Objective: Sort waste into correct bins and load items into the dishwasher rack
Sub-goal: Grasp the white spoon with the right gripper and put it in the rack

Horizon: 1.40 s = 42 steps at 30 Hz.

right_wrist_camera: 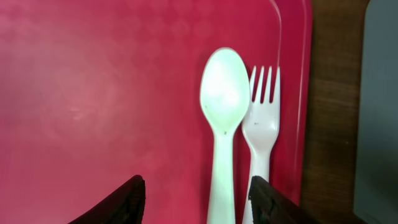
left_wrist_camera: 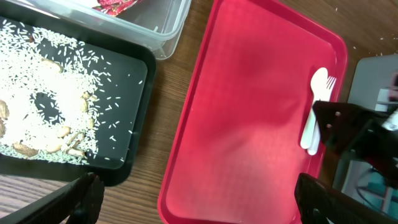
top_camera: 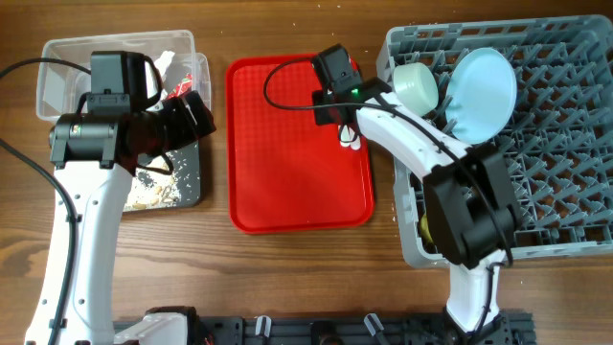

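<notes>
A white plastic spoon [right_wrist_camera: 224,106] and fork [right_wrist_camera: 262,118] lie side by side at the right edge of the flat red tray [top_camera: 287,163]. My right gripper [right_wrist_camera: 196,202] is open just above them, with the spoon handle between its fingers; overhead it is over the cutlery [top_camera: 350,134]. My left gripper [left_wrist_camera: 199,208] is open and empty, over the seam between the black tray [left_wrist_camera: 134,68] and the red tray. The black tray holds crumbly food scraps [left_wrist_camera: 43,118]. The clear tub [top_camera: 57,57] holds the red-and-white wrapper [left_wrist_camera: 118,5]. The grey rack [top_camera: 565,192] holds the pale blue plate [top_camera: 484,91] and a bowl [top_camera: 417,84].
A bit of the yellow cup [top_camera: 424,227] shows at the rack's left side, under my right arm. A strip of wood table separates the red tray from the rack. My left arm covers part of the tub and black tray.
</notes>
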Motion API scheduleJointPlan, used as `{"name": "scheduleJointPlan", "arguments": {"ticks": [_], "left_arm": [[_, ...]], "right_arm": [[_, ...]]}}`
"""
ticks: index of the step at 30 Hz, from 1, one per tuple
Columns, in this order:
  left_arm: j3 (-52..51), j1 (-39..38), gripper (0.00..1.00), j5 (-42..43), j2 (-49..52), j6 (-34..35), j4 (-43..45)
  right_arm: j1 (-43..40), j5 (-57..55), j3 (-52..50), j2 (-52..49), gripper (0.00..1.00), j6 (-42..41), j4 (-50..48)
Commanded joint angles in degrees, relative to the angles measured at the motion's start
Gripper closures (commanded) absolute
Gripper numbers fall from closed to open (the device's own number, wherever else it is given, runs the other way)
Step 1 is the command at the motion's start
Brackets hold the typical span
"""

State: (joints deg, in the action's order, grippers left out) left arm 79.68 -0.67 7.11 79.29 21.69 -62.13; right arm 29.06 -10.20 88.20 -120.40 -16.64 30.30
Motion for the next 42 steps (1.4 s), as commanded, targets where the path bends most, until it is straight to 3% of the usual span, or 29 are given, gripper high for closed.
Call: {"name": "scheduleJointPlan", "arguments": {"ticks": [1,9,10,13,18,27,30,34,38,42], "left_arm": [[0.6,0.2,0.0,-0.3,0.2,-0.5,0.1],[0.6,0.2,0.0,-0.3,0.2,-0.5,0.1],[0.6,0.2,0.0,-0.3,0.2,-0.5,0.1],[0.6,0.2,0.0,-0.3,0.2,-0.5,0.1],[0.6,0.2,0.0,-0.3,0.2,-0.5,0.1],[0.6,0.2,0.0,-0.3,0.2,-0.5,0.1],[0.6,0.2,0.0,-0.3,0.2,-0.5,0.1],[0.6,0.2,0.0,-0.3,0.2,-0.5,0.1],[0.6,0.2,0.0,-0.3,0.2,-0.5,0.1],[0.6,0.2,0.0,-0.3,0.2,-0.5,0.1]], "right_arm": [[-1.1,-1.9,-0.1,-3.0,0.44,-1.8,-0.5],[-1.5,9.5,-0.1,-8.4,0.59,-3.1,0.5],[-1.5,10.8,-0.1,-9.0,0.65,-3.8,1.4],[-1.5,13.1,-0.1,-8.9,0.96,-5.0,3.6],[-1.5,16.4,0.0,-4.0,0.96,-4.9,11.1],[-1.5,19.3,0.0,18.1,0.95,-1.8,21.9],[-1.8,14.2,0.0,27.7,0.96,-3.5,27.1],[-3.8,1.6,0.0,45.1,0.96,-12.0,41.7],[-7.2,-11.7,-0.2,54.6,0.96,-30.5,54.9],[-11.3,-21.4,-6.6,57.1,0.96,-44.0,55.8]]}}
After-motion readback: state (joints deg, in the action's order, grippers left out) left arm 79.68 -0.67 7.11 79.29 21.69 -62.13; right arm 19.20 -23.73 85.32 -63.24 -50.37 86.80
